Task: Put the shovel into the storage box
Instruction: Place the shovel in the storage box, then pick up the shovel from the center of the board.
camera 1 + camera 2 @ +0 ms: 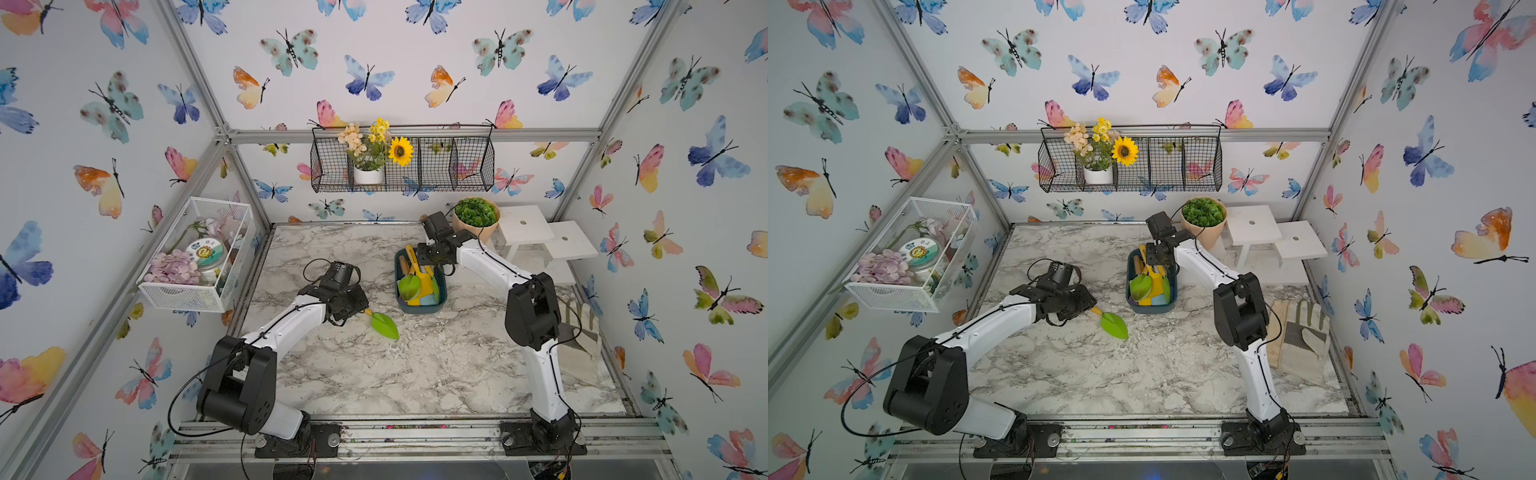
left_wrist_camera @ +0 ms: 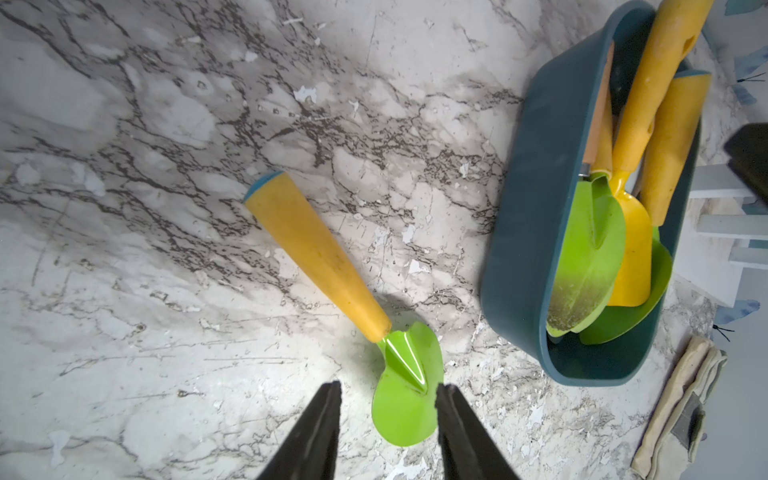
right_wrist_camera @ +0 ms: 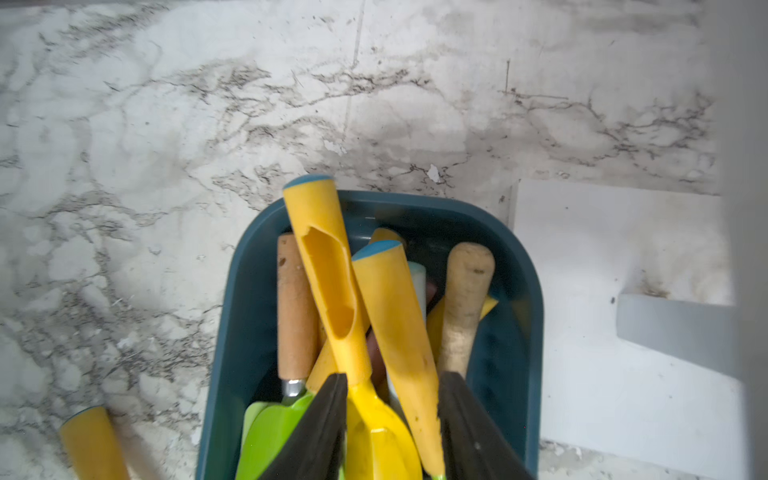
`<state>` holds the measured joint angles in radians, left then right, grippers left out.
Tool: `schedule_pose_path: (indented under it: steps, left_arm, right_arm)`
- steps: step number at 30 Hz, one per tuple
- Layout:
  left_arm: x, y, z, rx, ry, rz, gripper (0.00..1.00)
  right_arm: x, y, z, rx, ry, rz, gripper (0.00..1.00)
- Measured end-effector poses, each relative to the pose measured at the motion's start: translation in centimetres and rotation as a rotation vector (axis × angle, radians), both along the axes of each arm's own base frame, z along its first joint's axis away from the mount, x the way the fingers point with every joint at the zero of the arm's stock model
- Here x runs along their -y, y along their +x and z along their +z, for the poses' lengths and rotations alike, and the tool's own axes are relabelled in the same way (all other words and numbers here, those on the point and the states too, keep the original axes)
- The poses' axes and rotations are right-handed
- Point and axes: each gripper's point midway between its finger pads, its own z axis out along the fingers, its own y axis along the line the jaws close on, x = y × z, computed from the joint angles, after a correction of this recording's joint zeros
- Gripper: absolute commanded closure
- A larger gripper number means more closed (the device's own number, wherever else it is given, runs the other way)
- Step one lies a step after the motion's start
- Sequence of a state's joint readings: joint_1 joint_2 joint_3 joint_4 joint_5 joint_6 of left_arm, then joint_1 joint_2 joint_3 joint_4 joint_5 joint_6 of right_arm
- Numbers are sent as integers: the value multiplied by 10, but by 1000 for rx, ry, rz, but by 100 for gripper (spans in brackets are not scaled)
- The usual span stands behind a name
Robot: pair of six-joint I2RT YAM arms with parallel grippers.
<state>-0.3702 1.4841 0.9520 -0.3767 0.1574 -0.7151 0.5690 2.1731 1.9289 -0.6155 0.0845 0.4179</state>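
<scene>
1. Left wrist view: one shovel (image 2: 320, 257) lies flat on the marble table (image 2: 124, 291). It has a green blade, a yellow handle and a blue end cap. It is outside the storage box (image 2: 523, 208), near its long wall and not touching it.
2. Two arms work here. The left gripper (image 2: 388, 386) hangs over the shovel's blade with its fingers apart, gripping nothing.
3. The right gripper (image 3: 392, 376) sits over the box with a finger on either side of two yellow tools. Whether the fingers pinch them, I cannot tell.
4. There is one box, dark teal and crowded. From the right wrist view I count more than five handles, among them two wooden, three yellow and one pale blue. Green and yellow blades are stacked at the end nearer the arm bases. One slotted yellow handle (image 3: 328, 270) pokes out over the far rim.
5. In both top views the left arm's wrist hides most of the loose shovel's handle. Only marble lies between the blade and the box.
6. Behind the box stand one potted green plant (image 1: 476, 214) and two white stands (image 1: 523, 224).
7. Pale work gloves (image 1: 1296, 332) lie at the table's right edge.
8. One black wire basket (image 1: 457, 166) holding flowers hangs on the back wall, and one white mesh basket (image 1: 187, 291) hangs on the left wall.
</scene>
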Motion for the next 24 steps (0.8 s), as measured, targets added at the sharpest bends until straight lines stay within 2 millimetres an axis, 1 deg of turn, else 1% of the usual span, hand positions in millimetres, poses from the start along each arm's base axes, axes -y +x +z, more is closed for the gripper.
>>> schedule_pose_path:
  steps: [3,6,9,14,18,22,24]
  left_arm:
    - [3,-1,-7,-21,6,-5,55]
    - [6,-2,-14,-41,10,-6,54]
    - [8,2,-19,-60,11,3,54]
    - [11,9,-24,-98,15,25,53]
    - [11,17,-28,-134,39,50,53]
    - [10,22,-37,-177,75,69,51]
    - [10,21,-42,-204,93,76,51]
  right_arm:
    - [6,-15,15,8,13,7,57]
    - [13,-30,23,6,25,16,57]
    - [19,-45,26,-1,34,28,56]
    - [29,-70,22,-23,40,43,56]
    - [39,-88,13,-44,37,45,56]
    - [46,-100,4,-59,37,42,56]
    - [48,-104,0,-66,34,42,56]
